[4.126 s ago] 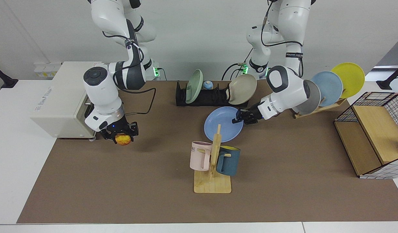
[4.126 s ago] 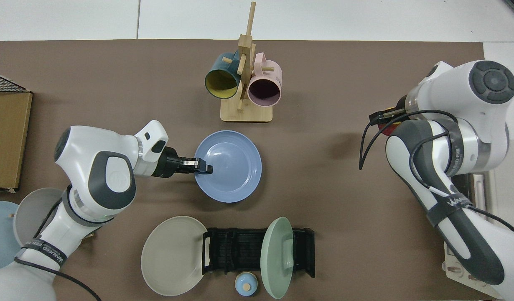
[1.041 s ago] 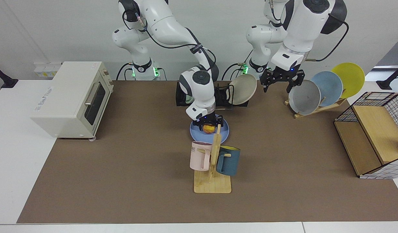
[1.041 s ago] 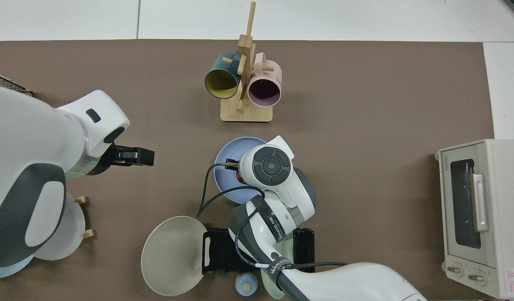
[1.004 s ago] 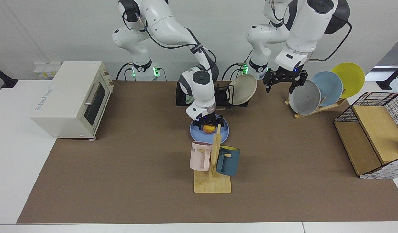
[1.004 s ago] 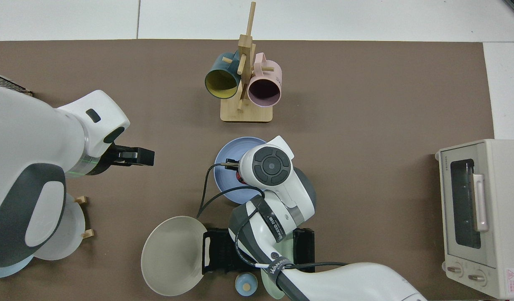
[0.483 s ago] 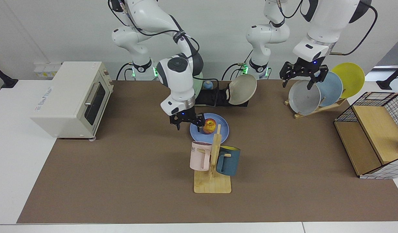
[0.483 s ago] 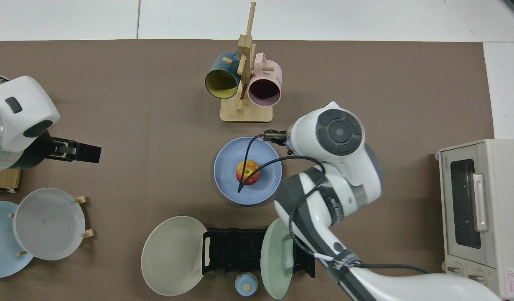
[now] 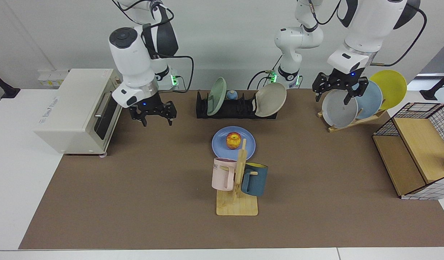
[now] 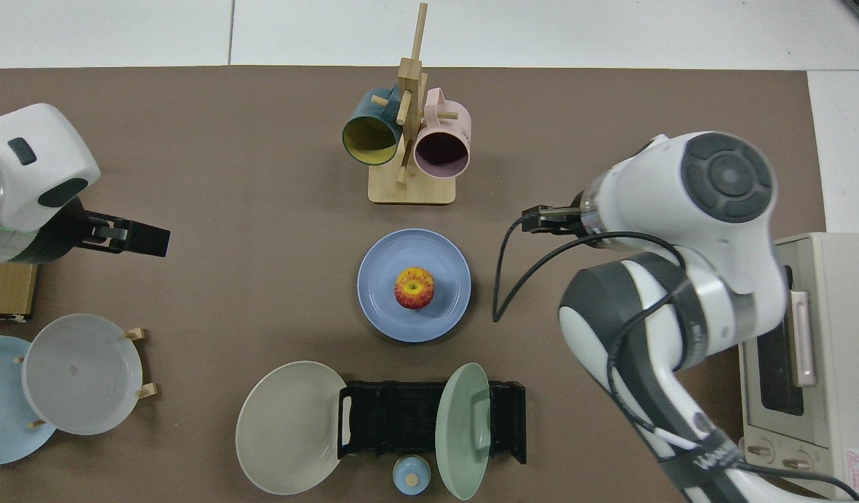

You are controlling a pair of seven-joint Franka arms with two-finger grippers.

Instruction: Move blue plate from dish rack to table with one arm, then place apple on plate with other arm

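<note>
Apple [image 9: 233,140] rests on blue plate [image 9: 249,142]; pincers apart.

Both arms are up, wrists pointing down; right gripper [image 9: 153,116] and left gripper [image 9: 336,92] hang with fingers spread, holding nothing.

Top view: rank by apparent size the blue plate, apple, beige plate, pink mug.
1. beige plate, though it leans on the dish rack, so tilt affects its look
2. blue plate
3. pink mug
4. apple
</note>
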